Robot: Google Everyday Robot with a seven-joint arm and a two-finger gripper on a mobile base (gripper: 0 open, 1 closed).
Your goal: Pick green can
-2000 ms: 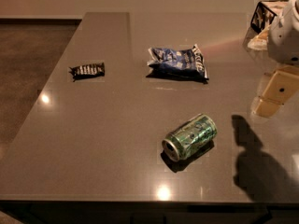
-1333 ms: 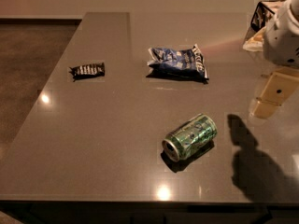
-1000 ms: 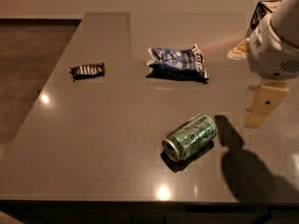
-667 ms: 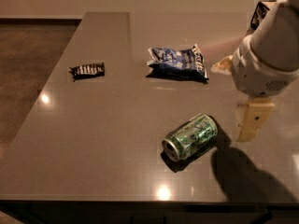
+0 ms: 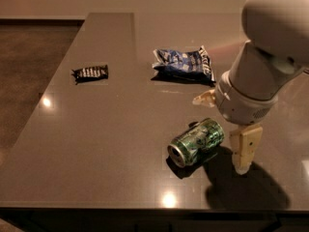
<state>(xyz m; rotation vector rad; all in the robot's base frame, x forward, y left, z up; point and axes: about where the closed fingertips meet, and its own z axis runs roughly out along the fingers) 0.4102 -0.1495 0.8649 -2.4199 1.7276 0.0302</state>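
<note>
The green can (image 5: 195, 142) lies on its side on the dark grey table (image 5: 106, 129), near the front edge, its silver top facing front-left. My gripper (image 5: 218, 133) hangs just right of the can's far end, low over the table. Its two pale fingers are spread apart: one fingertip (image 5: 204, 98) shows behind the can, the other finger (image 5: 244, 149) points down to the right of it. The gripper is open and holds nothing. The bulky white arm covers the table's right side.
A blue snack bag (image 5: 183, 65) lies behind the can toward the table's middle. A small black wrapper bar (image 5: 90, 73) lies at the left. The table's front edge runs just below the can; its left edge drops to a brown floor.
The arm has swung in from the right edge toward the can and come lower and closer to the camera. The can, bag and bar have not moved.
</note>
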